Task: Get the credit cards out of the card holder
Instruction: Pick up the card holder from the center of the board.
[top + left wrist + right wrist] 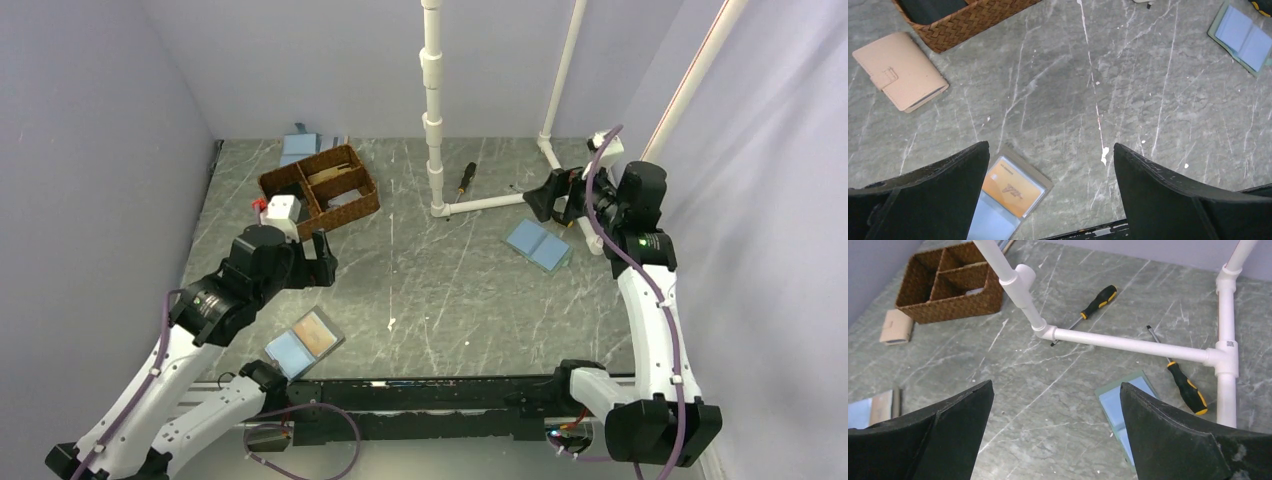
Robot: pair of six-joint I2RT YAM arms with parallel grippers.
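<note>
Nearest the arm bases, on the left of the grey marbled bench [450,300], lay an open bi-fold folder [305,343] with one blue half and one orange-brown half. Just beyond it the left fingers [938,200] hung above the bench, spread wide and holding nothing; the wrist view showed part of that folder between them.

Further back and right of centre lay the card holder [538,243], a light-blue bi-fold with pale edging. It was opened flat on the bench and touched nothing else. The right fingers [943,435] hovered just beyond it, also spread wide and empty. In their wrist view the card holder's near corner was hidden behind one finger.

A white pipe frame [433,100] stood past the holder, with one rail running along the bench. One black-and-yellow screwdriver [1098,299] lay beyond that rail and a second [1188,387] lay on the near side, its shaft passing under the rail. To the far left sat a brown wicker basket [320,187] with compartments, and a beige wallet [900,70] lay just beside it. Another blue folder [300,145] lay behind the basket, near the back wall.
</note>
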